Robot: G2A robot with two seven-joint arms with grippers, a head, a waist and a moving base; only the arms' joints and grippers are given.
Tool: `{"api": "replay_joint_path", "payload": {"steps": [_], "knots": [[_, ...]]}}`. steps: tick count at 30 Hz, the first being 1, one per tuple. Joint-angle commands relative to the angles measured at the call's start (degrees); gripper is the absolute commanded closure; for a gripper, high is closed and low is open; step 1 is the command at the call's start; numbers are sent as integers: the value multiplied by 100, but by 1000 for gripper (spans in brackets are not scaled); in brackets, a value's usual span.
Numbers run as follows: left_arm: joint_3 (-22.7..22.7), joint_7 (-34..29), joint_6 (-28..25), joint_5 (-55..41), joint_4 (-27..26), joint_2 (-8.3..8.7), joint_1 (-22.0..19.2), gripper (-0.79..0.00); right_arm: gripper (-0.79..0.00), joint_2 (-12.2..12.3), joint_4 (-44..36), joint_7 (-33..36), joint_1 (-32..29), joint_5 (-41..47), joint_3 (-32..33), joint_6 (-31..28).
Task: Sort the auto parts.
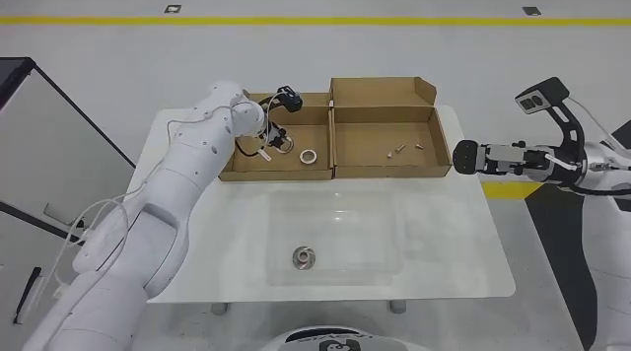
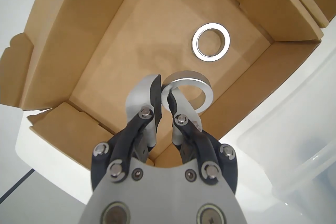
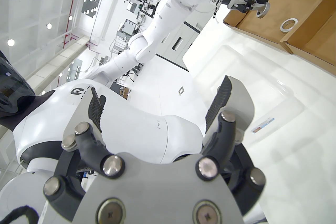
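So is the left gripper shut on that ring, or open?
Shut on it: the left gripper pinches the ring wall, one finger inside the hole, one outside, over the cardboard box.

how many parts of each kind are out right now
metal rings: 2, loose ring, held ring
small fasteners: about 3, too small to be sure
round part in clear bin: 1
total: about 6

Shiny metal ring [image 2: 208, 100], matt cardboard box [image 2: 78, 25], clear glossy plastic tub [image 2: 302, 151]

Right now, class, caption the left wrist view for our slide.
Left gripper pinches a metal ring by its rim over a cardboard box holding another ring.
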Motion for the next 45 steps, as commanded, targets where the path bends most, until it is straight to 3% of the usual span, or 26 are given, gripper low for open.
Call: {"api": "replay_joint_path", "payload": {"steps": [1,7,17,27,33,41,42,45], "knots": [[58,24,-9,-32,199,-51,-52,0,-785,0,0,0,0,0,0,0],[167,130,-64,-189,652,-194,-178,0,-785,0,0,0,0,0,0,0],[167,130,-64,-189,652,-194,-178,0,-785,0,0,0,0,0,0,0],[256,308,259,177,464,-157,27,0,-785,0,0,0,0,0,0,0],[407,277,548,344,625,-250,55,0,-785,0,0,0,0,0,0,0],[497,334,537,271,942,-392,-2,0,-785,0,0,0,0,0,0,0],[515,345,522,273,993,-414,-15,-15,-785,0,0,0,0,0,0,0],[535,390,503,250,1121,-458,-43,-299,-785,0,0,0,0,0,0,0]]}}
